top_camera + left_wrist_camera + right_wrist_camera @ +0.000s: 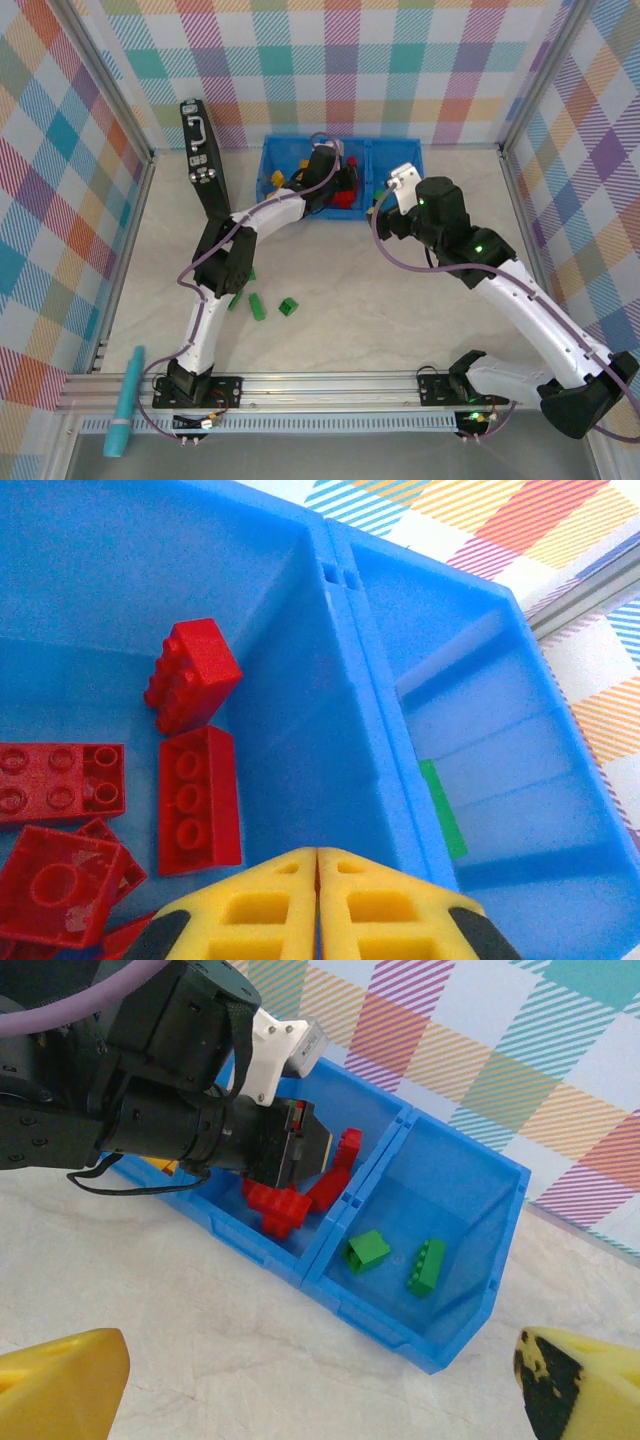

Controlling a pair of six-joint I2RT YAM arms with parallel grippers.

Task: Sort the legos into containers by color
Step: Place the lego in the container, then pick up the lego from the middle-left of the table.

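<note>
Hovering my left gripper (pixel 318 865) over the middle compartment (pixel 100 560) of the blue bin (pixel 272 165) at the tabletop's far edge, jaws clenched on nothing; red legos (pixel 198 800) lie below. My right gripper (pixel 320 1380) is released, spread wide near the end compartment (pixel 470 1190) holding two green legos (pixel 368 1250).

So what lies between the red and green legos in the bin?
A blue dividing wall; the right wrist view shows red legos on one side, green legos on the other.

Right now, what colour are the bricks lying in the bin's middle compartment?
The bricks are red, best seen in the left wrist view.
</note>
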